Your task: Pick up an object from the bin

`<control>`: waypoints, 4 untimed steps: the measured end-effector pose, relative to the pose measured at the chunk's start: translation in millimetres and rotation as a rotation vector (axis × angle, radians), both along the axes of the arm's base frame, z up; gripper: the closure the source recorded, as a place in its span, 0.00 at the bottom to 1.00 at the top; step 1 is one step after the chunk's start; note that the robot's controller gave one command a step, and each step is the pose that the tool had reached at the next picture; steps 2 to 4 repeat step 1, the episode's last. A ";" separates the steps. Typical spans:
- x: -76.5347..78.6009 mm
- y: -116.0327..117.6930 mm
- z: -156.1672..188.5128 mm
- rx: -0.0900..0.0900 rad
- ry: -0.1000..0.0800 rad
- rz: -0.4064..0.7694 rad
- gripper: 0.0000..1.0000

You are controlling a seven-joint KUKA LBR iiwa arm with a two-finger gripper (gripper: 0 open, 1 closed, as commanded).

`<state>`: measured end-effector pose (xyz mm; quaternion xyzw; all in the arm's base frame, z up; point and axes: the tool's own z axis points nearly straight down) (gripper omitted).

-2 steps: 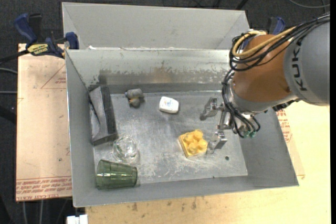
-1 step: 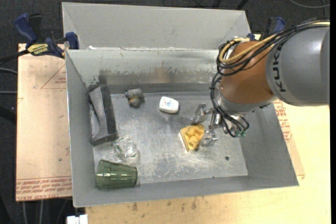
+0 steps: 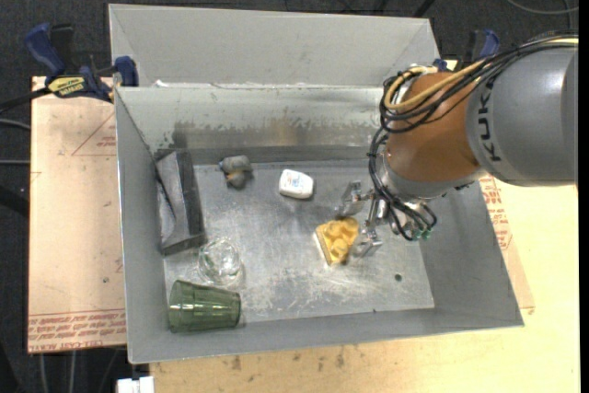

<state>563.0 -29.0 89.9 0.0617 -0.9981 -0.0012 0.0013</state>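
Observation:
My gripper (image 3: 362, 218) is low in the right half of the bin, under the arm's orange cover. Its metal fingers reach down right beside a yellow waffle-like piece (image 3: 336, 240), which lies on the bin floor just left of and below them. The fingers touch or nearly touch the piece's right edge; whether they are round it I cannot tell. A small white rounded thing with a blue mark (image 3: 296, 184) lies up and to the left of the gripper.
A small grey lump (image 3: 236, 170) lies near the back wall. A long dark grey block (image 3: 178, 202) leans along the left wall. A clear glass (image 3: 220, 261) and a dark green cup on its side (image 3: 203, 306) sit in the front left corner.

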 end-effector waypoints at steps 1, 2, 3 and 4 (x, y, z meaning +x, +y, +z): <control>-1.2 -9.3 117.5 -0.002 -0.005 -0.003 1.00; -1.2 -9.3 117.5 -0.002 -0.005 -0.003 1.00; -1.2 -9.3 117.5 -0.002 -0.005 -0.003 1.00; -1.2 -9.3 117.5 -0.002 -0.005 -0.003 1.00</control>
